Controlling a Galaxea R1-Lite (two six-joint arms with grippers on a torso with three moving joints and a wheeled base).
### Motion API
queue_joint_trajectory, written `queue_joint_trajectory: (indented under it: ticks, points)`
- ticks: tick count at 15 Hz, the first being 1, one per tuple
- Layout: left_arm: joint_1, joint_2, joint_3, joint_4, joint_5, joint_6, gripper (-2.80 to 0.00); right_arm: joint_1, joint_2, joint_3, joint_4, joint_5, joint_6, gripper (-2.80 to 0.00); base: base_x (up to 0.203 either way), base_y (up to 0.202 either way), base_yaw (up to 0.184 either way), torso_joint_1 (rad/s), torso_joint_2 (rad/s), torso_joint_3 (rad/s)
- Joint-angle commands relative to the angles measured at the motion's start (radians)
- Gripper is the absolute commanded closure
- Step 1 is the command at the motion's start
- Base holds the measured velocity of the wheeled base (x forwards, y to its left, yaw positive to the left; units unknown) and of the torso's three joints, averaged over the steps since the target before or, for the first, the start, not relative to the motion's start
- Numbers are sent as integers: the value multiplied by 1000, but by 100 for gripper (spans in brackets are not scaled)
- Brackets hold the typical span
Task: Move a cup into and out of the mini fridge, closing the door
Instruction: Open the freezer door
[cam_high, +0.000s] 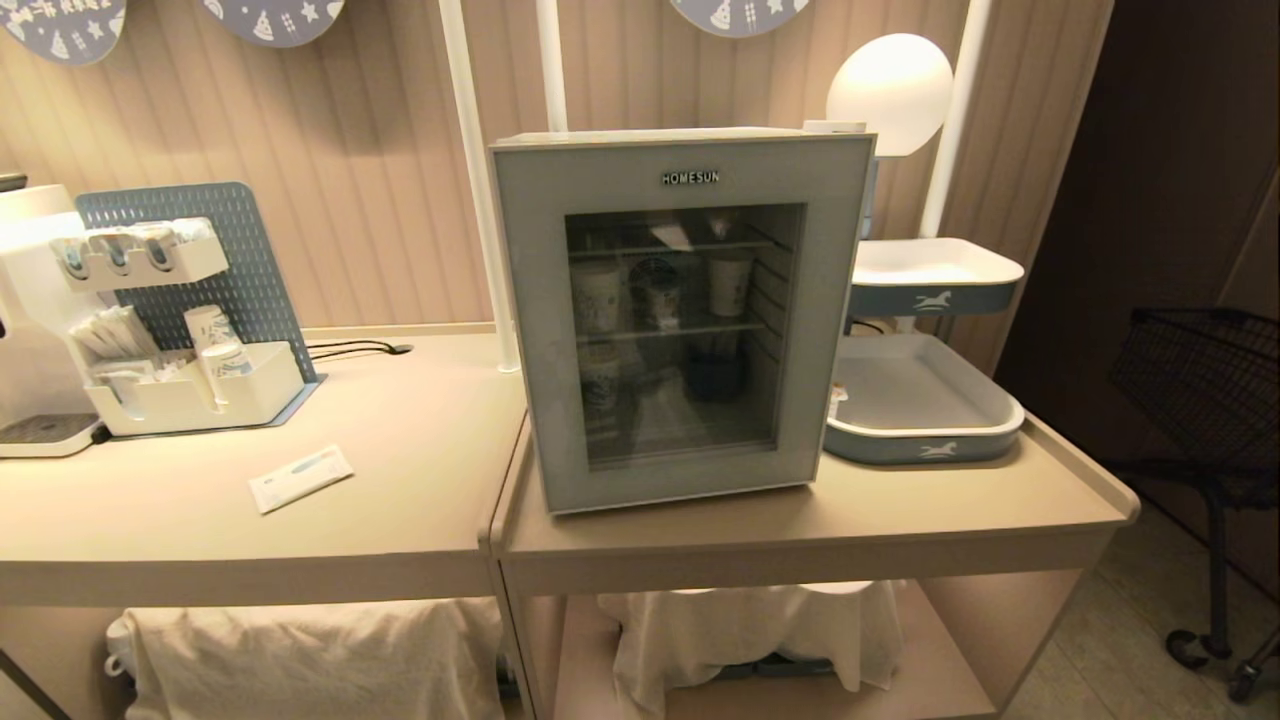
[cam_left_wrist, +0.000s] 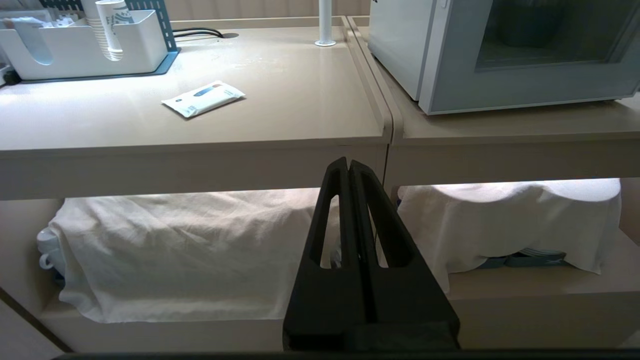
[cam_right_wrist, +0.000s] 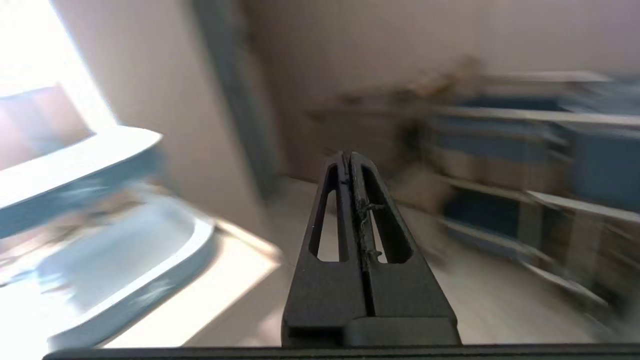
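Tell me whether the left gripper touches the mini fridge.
Apart. The left wrist view shows the left gripper shut, below the counter edge, well short of the mini fridge.

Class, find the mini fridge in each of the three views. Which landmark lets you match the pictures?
Head view: the fridge stands mid-picture on the right-hand counter, door shut.
Left wrist view: only its lower front corner shows, at the upper right.
Right wrist view: not in it.
Shared landmark: the white packet on the left counter, in the head and left wrist views.

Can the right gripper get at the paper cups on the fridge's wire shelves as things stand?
Probably not: the grey-blue glass-windowed door is shut over the patterned white paper cups, and the right gripper is closed, off beside the trays.
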Motion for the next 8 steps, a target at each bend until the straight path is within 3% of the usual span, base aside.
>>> queue_joint_trajectory:
  ticks: [1, 4, 5, 8]
  points:
    - [0, 1, 0, 0, -1, 0, 0, 4, -281, 71, 27, 130, -3, 0, 0, 0, 0, 0, 0, 0]
    - [0, 1, 0, 0, -1, 0, 0, 15, -474, 134, 177, 613, -4, 0, 0, 0, 0, 0, 0, 0]
    - [0, 1, 0, 0, -1, 0, 0, 17, -490, 173, 226, 686, -3, 0, 0, 0, 0, 0, 0, 0]
    - [0, 1, 0, 0, -1, 0, 0, 18, -490, 316, 260, 765, -35, 0, 0, 0, 0, 0, 0, 0]
